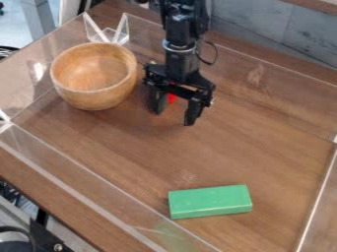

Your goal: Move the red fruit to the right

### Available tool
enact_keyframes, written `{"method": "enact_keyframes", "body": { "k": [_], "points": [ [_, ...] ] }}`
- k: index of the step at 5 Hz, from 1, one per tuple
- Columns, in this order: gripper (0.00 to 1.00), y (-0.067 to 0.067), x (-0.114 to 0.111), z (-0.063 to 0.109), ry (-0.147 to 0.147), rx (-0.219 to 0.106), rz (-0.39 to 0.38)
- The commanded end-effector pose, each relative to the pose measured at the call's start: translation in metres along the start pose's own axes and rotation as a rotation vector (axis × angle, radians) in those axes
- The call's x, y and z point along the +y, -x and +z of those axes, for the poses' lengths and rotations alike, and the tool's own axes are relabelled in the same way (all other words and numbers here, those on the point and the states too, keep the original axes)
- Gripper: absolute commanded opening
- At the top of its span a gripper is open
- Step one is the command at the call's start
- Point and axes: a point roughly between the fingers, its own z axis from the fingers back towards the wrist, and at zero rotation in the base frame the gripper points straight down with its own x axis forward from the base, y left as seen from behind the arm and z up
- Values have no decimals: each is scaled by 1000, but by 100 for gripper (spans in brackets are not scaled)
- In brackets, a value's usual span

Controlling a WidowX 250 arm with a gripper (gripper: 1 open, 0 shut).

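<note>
Wood-grain table [250, 138], ringed by clear low walls, carries everything you are working with. Your black arm comes down from the top of the view, just right of the wooden bowl [93, 76] at upper left. Your gripper [178, 103] points straight down with its jaws spread wide, one on each side of the red fruit [168, 97], not closed on it. A green block [210, 201] lies well apart, near the front edge.
</note>
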Motion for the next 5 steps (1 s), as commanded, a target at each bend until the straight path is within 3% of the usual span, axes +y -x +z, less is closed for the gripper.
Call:
{"method": "enact_keyframes", "body": {
  "k": [1, 2, 3, 4, 5],
  "points": [
    [100, -9, 8, 8, -6, -51, -5],
    [0, -8, 12, 2, -7, -48, -9],
    [0, -8, 18, 1, 2, -50, 70],
    [100, -6, 26, 10, 34, -69, 158],
    [100, -7, 36, 28, 62, -87, 222]
  ]
}}
